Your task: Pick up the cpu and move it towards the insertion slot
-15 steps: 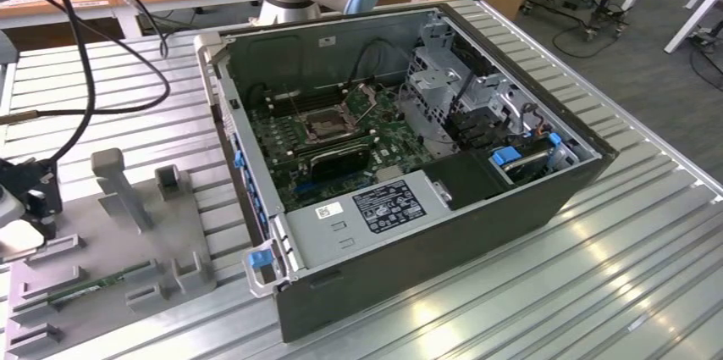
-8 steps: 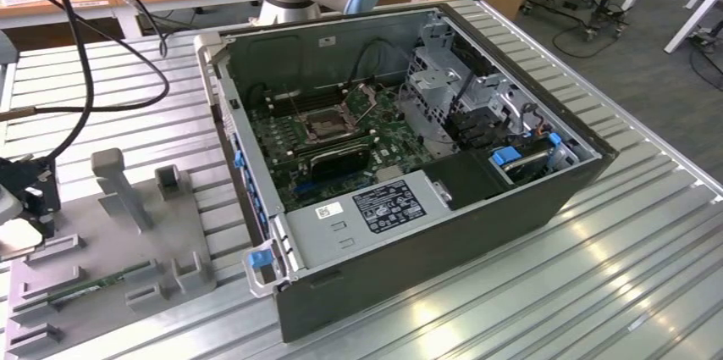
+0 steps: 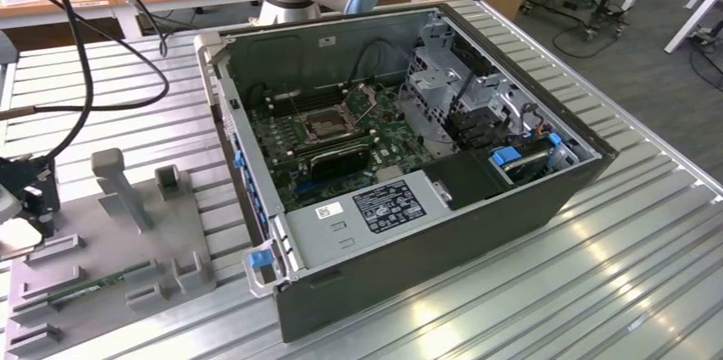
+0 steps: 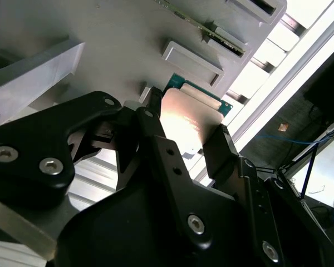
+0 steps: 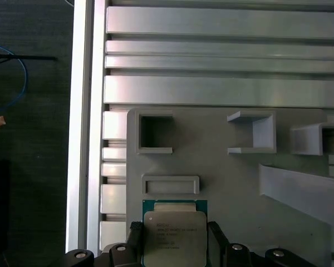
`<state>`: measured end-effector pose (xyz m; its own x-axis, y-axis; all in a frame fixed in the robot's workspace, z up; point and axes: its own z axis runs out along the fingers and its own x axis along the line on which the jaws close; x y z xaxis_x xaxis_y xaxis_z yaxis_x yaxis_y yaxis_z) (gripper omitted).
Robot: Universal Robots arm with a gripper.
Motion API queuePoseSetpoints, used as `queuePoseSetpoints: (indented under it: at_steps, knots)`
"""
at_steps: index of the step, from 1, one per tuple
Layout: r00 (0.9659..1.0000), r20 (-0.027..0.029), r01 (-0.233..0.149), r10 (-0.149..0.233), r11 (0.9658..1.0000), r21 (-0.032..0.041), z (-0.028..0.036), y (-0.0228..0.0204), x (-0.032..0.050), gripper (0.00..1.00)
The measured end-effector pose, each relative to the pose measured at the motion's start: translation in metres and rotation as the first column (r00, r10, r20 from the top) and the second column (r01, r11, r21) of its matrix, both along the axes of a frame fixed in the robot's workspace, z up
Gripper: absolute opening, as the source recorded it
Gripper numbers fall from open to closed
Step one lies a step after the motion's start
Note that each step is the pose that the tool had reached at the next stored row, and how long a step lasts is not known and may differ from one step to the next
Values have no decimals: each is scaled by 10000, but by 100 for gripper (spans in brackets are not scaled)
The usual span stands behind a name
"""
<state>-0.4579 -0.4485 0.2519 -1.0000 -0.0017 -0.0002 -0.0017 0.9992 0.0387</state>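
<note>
One cpu (image 5: 174, 240) sits between the gripper (image 5: 174, 229)'s two black fingers (image 5: 215, 236), one on each opposite edge. The jaws look clenched on it, both fingers touching the chip's sides in both wrist views. Whether it has left the surface beneath is hard to tell from these angles. In the second wrist view the cpu (image 4: 192, 111) shows its pale metal face with a thin green rim, and the gripper (image 4: 188, 121) frames it from either side.

The chip is over the single grey tray (image 5: 234, 189), just beside one low rectangular frame (image 5: 171, 184). Further along the tray stand three open box-shaped holders (image 5: 155, 133) in a row. One green memory stick (image 4: 211, 30) lies in the tray too, apart from the chip.

In the exterior view the tray (image 3: 107, 250) is at the exterior view's left, beside one open computer case (image 3: 452, 233) on the ribbed metal table (image 3: 610, 292). The one insertion slot (image 3: 328, 125) — a square silver frame with a dark centre — lies on the green board inside that case, well apart from the tray.
</note>
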Motion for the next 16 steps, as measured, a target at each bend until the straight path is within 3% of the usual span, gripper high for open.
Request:
queuePoseSetpoints:
  at_steps: [9,16]
  knots:
    - [10000,1,0,0,10000,1,6,0,0,55]
    - [10000,1,0,0,10000,1,113,0,0,55]
